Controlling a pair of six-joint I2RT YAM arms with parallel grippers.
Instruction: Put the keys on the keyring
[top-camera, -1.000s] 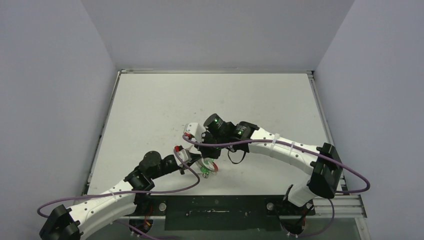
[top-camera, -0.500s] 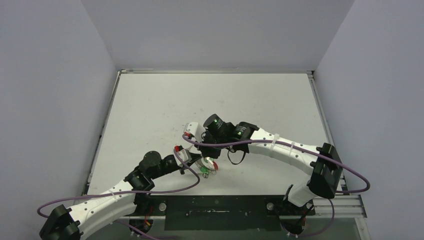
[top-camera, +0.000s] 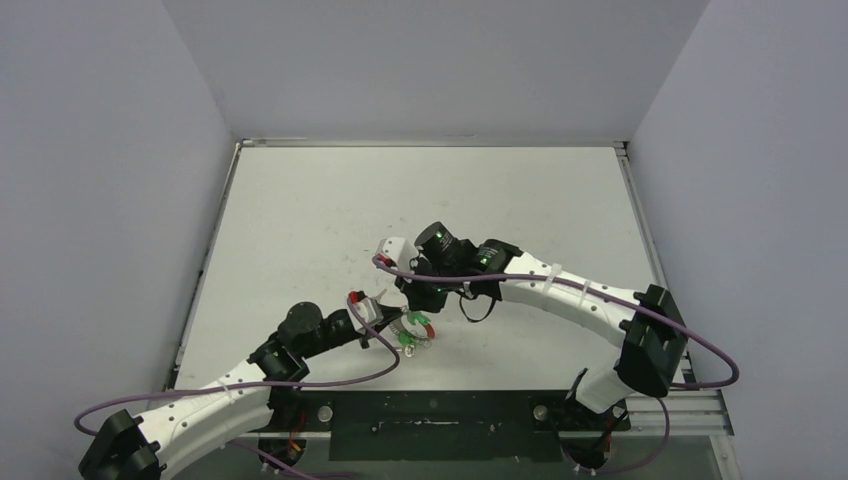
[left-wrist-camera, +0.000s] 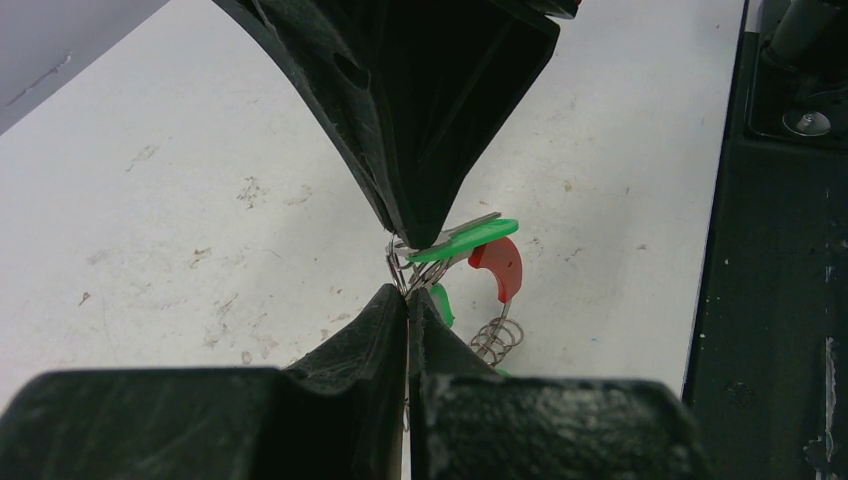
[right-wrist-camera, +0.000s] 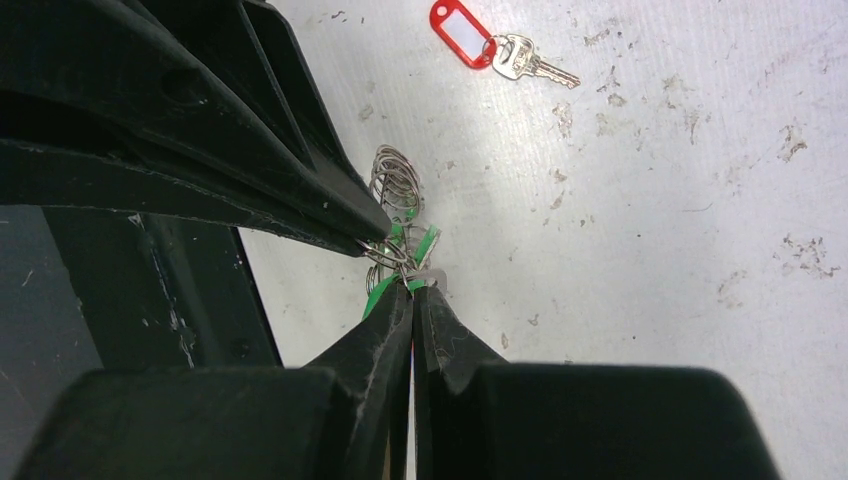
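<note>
1. L hand (left-wrist-camera: 407, 298) is pressing its fingers together at bottom centre of the L wrist view, pinching the thin silvery wire of the keyring (left-wrist-camera: 498, 268).
2. R hand (right-wrist-camera: 412, 290) is also squeezing tight, w/ tips meeting mid-frame in the R wrist view. It is gripping a green-tag key (left-wrist-camera: 465, 240), whose silver bit is showing right at the tips.
3. Both hands are meeting tip to tip, lower middle of the top view, over the tabletop (top-camera: 400, 190).
4. The keyring is hanging between them: its red arc is sitting right of centre in the L wrist view, w/ the loop coil (left-wrist-camera: 492, 340) dangling below it. Can't tell if the coil is touching the tabletop.
5. A 2nd green tag is poking out beside the L fingertips.
6. The red-tag key (right-wrist-camera: 495, 52) is lying flat on the tabletop, top centre of the R wrist view, well apart from the cluster.
</note>
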